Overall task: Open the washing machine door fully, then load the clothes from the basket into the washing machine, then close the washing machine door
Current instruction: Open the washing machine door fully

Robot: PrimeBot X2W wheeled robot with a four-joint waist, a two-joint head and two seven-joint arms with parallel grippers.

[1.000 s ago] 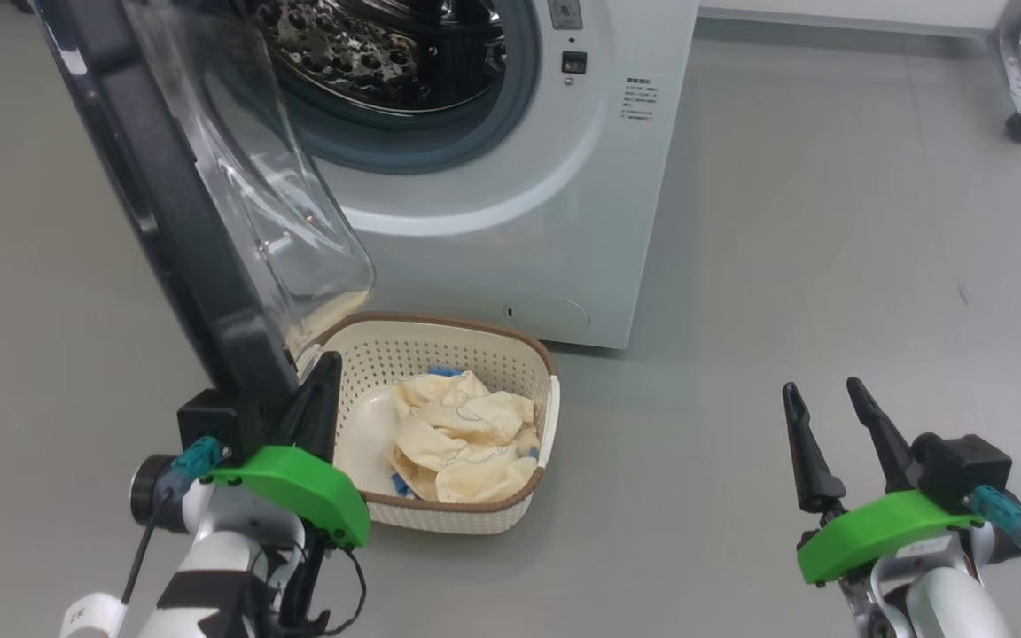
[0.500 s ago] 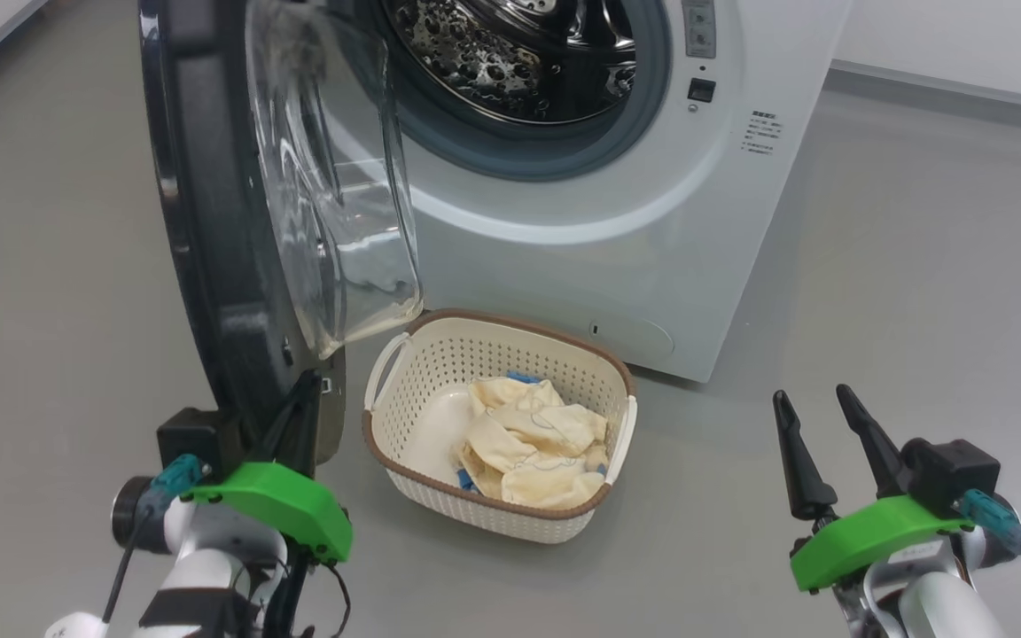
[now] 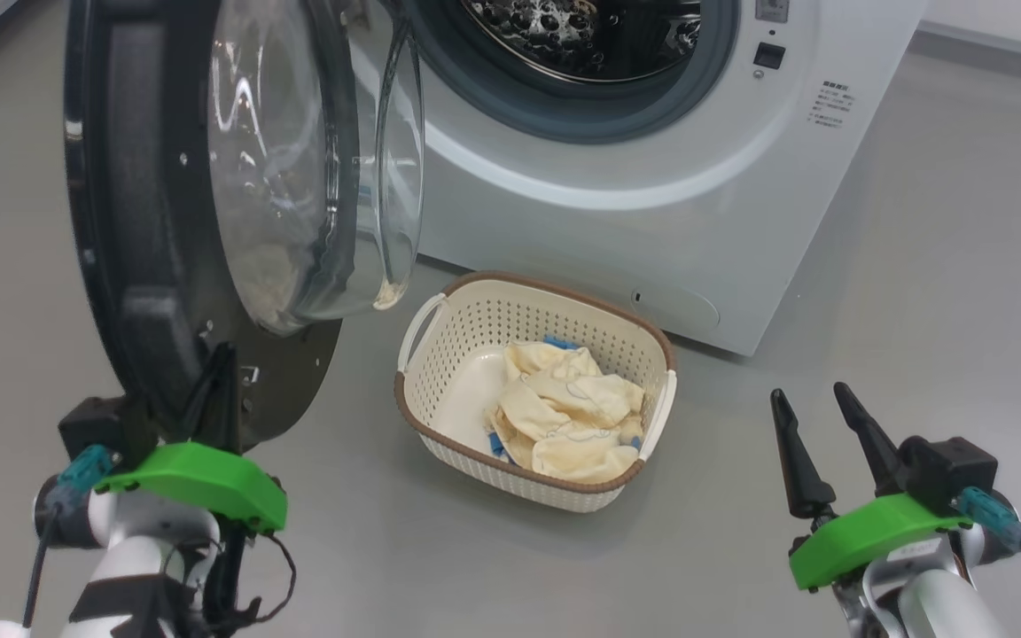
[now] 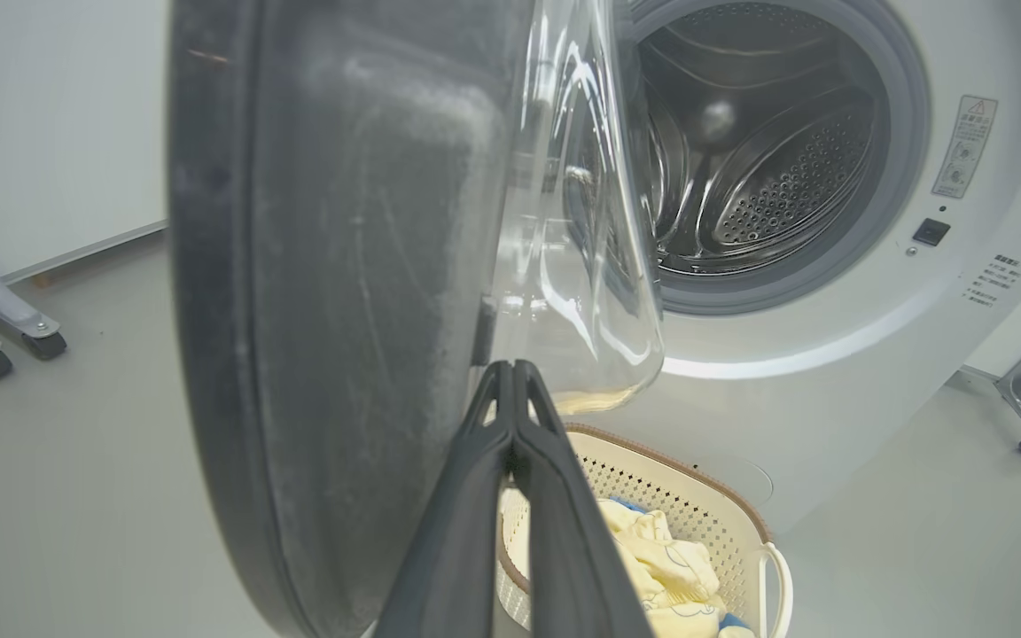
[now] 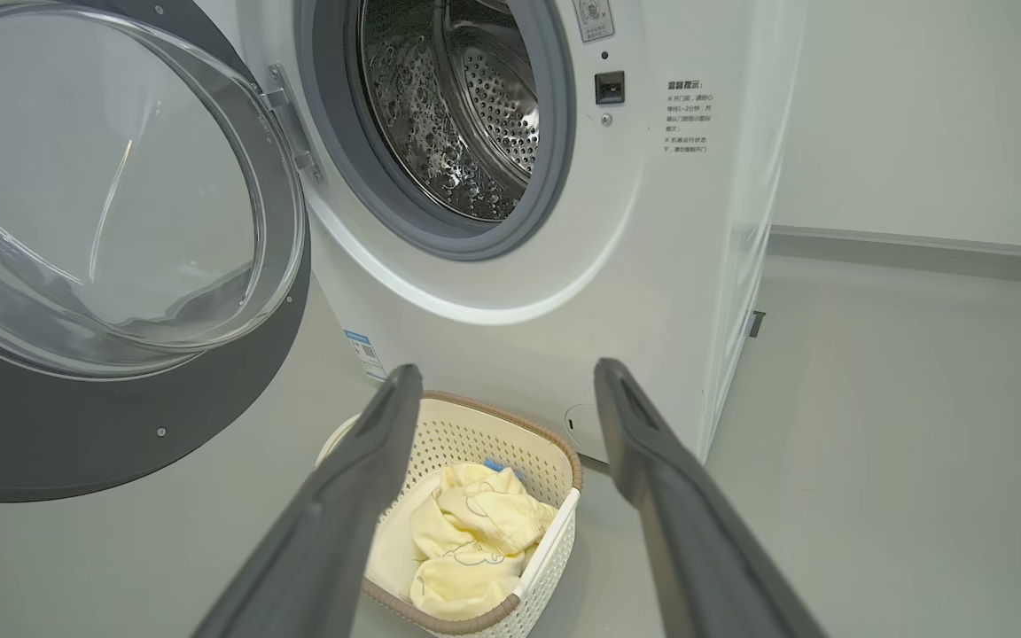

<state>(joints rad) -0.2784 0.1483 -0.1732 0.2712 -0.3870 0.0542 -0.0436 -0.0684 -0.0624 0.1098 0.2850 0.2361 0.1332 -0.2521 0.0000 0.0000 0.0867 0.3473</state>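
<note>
The left end effector (image 3: 216, 383) has its two dark fingers pressed together, empty. Its tips sit at the lower edge of the washing machine door (image 3: 120, 221), against or just beside the inner face below the glass bowl (image 3: 298, 177). In the left wrist view the shut tips (image 4: 510, 370) meet the door (image 4: 324, 266) where ring and bowl join. I cannot tell whether they actually touch it.

The right end effector (image 3: 807, 392) hovers over the floor (image 3: 918, 266) with its fingers wide apart, holding nothing, to the right of the basket (image 3: 519, 483).

The door looks stiff and fairly heavy, and it swings only about its hinge (image 5: 293, 124). The glossy ring is likely slippery and the bowl fragile, so the free rim, far from the hinge, is the better place to push. Being round, the door has no long axis. It stands upright, swung well out from the washing machine (image 3: 652, 204), with its bowl side facing the basket and the drum (image 3: 581, 27) exposed.

The clothes (image 3: 568, 408) are a soft, light, limp heap in the right half of the basket, which stands on the floor before the machine. A raised fold on top seems the best place to pinch. The basket's length appears to run from handle to handle, slanting across the head view.
</note>
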